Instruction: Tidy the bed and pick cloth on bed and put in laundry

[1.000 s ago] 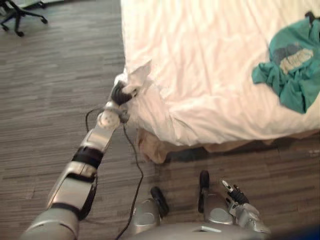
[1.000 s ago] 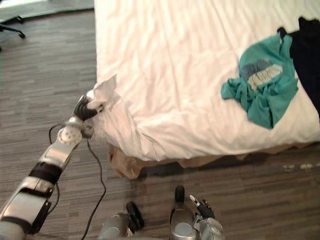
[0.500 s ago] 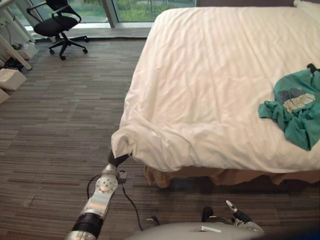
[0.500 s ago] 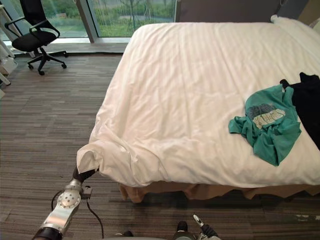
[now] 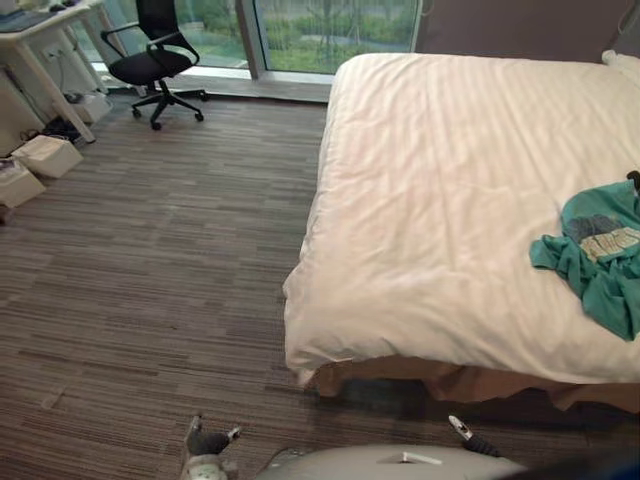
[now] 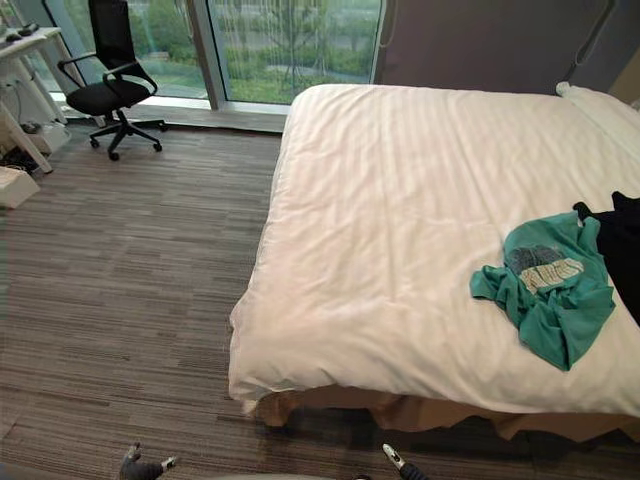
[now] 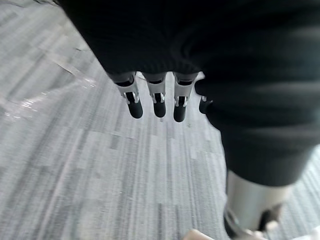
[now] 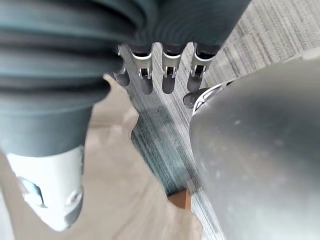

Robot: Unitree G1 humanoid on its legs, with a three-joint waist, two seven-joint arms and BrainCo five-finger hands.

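Left hand (image 7: 159, 102) hangs low over the striped floor (image 5: 150, 260), fingers straight, slightly spread and empty. Right hand (image 8: 168, 82) likewise hangs with fingers straight and relaxed, holding nothing, close to the tan bed skirt (image 5: 450, 380). The white duvet (image 6: 400, 230) lies smooth over the bed, its near corner ahead of the left hand and well apart from it; 2 garments lie on it, ahead and to the right of the right hand and far from both hands: a crumpled teal T-shirt (image 6: 545, 290) and, just beside it on the far side, a black garment (image 6: 622, 250).
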